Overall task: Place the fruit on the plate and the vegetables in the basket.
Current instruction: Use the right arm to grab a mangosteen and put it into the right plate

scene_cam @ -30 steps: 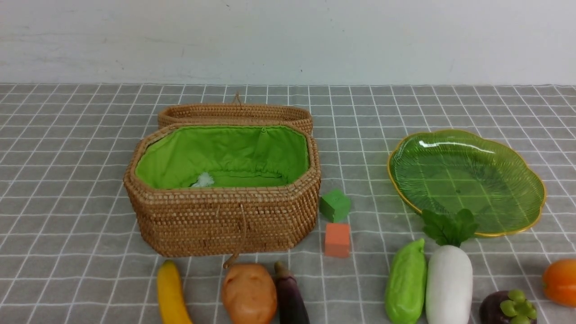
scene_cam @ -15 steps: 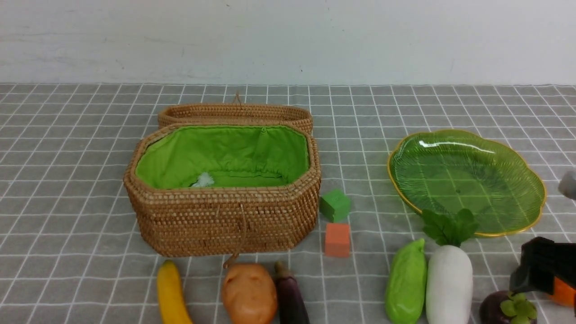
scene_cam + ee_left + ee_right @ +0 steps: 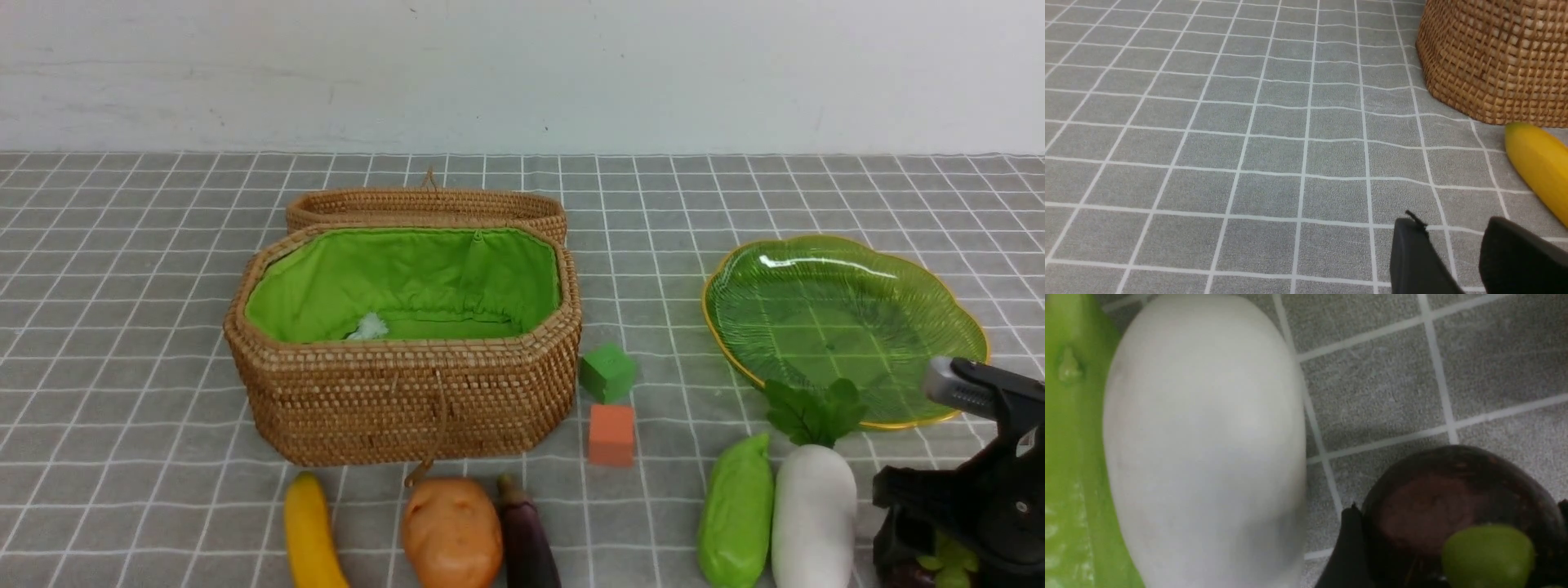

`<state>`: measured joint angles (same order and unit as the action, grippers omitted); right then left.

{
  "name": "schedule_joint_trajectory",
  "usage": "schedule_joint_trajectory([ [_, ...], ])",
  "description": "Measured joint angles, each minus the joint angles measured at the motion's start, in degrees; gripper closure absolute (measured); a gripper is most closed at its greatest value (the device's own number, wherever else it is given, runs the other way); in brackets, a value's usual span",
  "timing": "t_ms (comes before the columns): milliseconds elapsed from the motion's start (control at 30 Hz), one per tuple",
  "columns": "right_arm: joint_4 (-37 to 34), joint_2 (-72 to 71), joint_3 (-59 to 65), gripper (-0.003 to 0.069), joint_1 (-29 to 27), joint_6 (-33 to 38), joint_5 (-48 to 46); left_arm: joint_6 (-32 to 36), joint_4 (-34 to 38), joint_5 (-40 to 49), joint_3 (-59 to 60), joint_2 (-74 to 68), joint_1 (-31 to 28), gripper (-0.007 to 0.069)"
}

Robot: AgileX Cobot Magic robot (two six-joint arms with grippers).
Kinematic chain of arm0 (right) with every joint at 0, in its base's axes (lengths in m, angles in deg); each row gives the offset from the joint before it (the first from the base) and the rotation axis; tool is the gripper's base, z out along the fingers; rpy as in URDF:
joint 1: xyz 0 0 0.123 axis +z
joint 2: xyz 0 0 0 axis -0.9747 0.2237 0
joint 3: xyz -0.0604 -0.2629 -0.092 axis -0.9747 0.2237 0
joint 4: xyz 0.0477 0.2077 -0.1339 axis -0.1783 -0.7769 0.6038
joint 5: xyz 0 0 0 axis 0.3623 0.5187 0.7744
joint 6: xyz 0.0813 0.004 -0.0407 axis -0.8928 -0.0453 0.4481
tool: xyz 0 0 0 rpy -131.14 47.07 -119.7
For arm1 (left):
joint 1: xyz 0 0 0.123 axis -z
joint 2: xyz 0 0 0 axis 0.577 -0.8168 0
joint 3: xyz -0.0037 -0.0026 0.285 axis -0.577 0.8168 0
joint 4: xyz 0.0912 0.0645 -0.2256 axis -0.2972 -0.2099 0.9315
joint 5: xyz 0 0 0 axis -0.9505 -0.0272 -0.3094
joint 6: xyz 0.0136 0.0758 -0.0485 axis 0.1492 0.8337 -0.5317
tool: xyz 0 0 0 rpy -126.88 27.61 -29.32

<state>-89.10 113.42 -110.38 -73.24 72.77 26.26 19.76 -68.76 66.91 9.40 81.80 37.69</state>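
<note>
And it's the right jaws (image 3: 1457,508) on the mangosteen (image 3: 1425,506), fingers touching opposite sides, gripping it! Round fruit, no long axis to match, sitting just right of the radish (image 3: 814,514). The right arm's clearly nearer; the left jaws (image 3: 1451,220) stand apart, beyond the radish's left.
</note>
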Motion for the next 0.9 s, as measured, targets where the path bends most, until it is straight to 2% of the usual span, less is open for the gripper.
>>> schedule_joint_trajectory([
  [233,0.0,-5.6,-0.7,0.0093,0.1,0.0,-4.3,0.0,0.0,0.0,0.0,0.0,0.0,0.0386],
  [300,0.2,-7.8,-3.4,0.0093,0.1,0.0,-6.5,0.0,0.0,0.0,0.0,0.0,0.0,0.0386],
  [367,1.8,-9.5,-11.2,0.0093,0.2,0.2,-10.2,0.0,0.0,0.0,0.0,0.0,0.0,0.0386],
  [467,3.3,-9.2,-17.1,0.0093,0.2,0.9,-11.1,0.0,0.0,0.0,0.0,0.0,0.0,0.0386],
  [633,8.8,-2.6,-29.7,0.0093,0.2,1.2,-4.4,0.0,0.0,0.0,0.0,0.0,0.0,0.0386],
  [900,14.6,10.9,-31.7,0.0093,0.2,-4.6,4.6,0.0,0.0,0.0,0.0,0.0,0.0,0.0386],
])
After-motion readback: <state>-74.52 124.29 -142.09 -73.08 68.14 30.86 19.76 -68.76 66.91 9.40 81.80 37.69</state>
